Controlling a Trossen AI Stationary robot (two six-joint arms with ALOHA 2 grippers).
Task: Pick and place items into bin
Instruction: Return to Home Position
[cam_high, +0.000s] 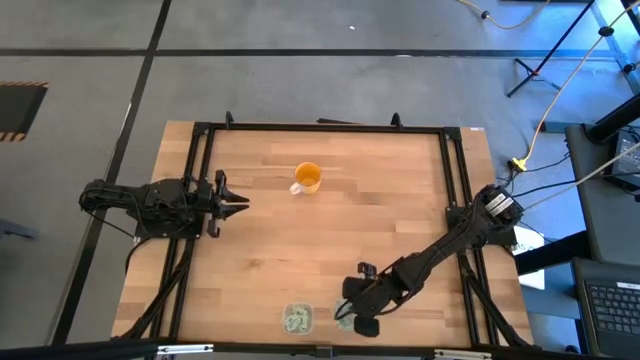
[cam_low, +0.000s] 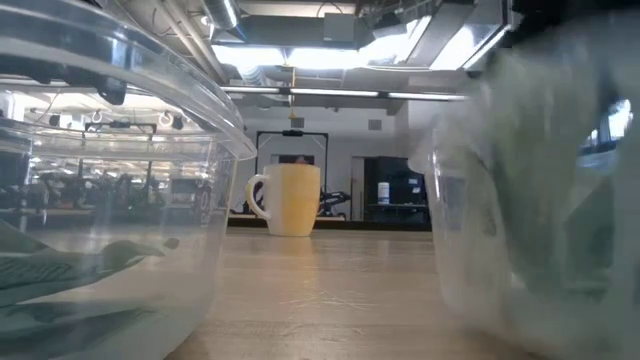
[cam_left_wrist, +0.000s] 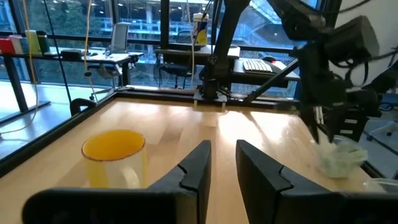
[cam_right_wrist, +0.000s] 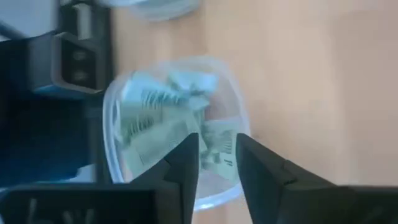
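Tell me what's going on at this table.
The robot is putting small green packets into two clear bins at the front edge of the table. The right gripper hovers open and empty just above the right bin, which holds a heap of packets. The left bin beside it holds some too. The left gripper waits open at the left side. An orange cup stands alone farther back.

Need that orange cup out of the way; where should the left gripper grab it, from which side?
Probably from above, pinching the wall of the orange cup at its rim: it stands upright, mouth open, handle toward the left gripper.
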